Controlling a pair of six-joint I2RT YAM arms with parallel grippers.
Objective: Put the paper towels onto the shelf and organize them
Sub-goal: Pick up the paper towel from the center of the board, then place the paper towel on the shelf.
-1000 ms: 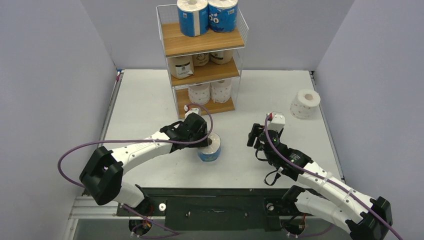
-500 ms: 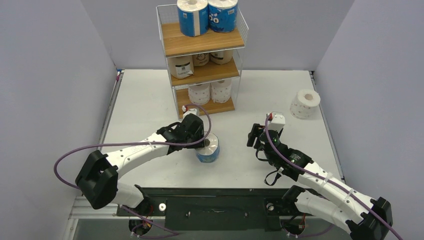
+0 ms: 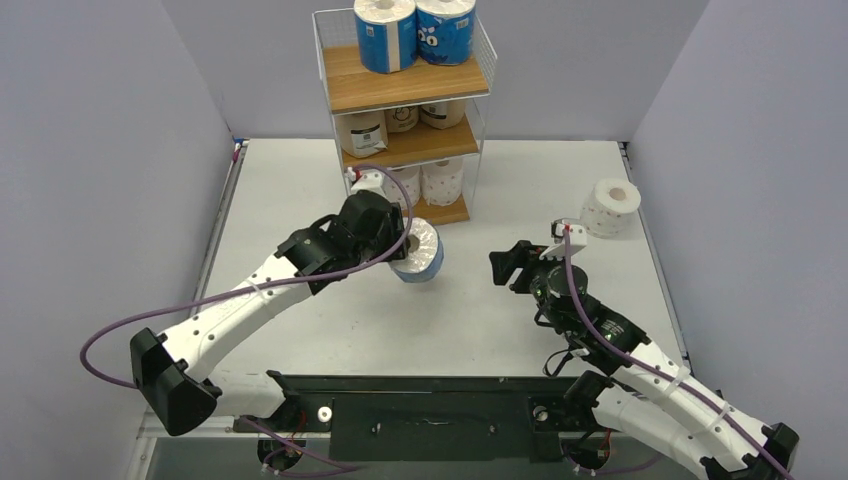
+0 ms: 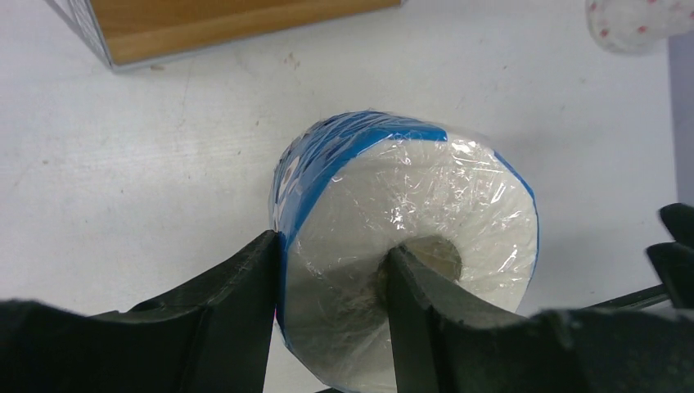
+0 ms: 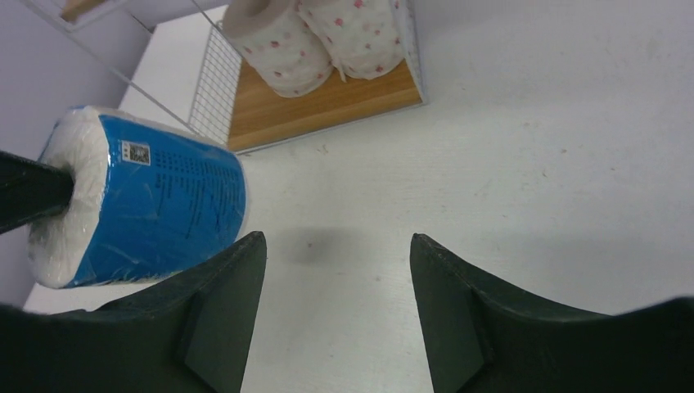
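While the left gripper pinches one wall of a blue-wrapped roll, one finger sits inside the hollow core and the other presses the outer wrap; the roll hangs clear of the white table, tipped over so that its flat white end faces the left arm and its blue printed side faces right; it is just near of the shelf, in front of the bottom board and toward that board's right end; a soft shadow lies on the table beneath it.

Right of centre, the right gripper hovers above bare table with its two fingers spread apart and nothing between them; it is well apart from the held roll and points toward it.

On the shelf, at the far side of the table, two blue rolls stand upright side by side on the top board; three tan rolls fill the middle board; two white patterned rolls stand touching on the bottom board, toward its right; one more white roll stands alone on the table, far right, near the side wall.
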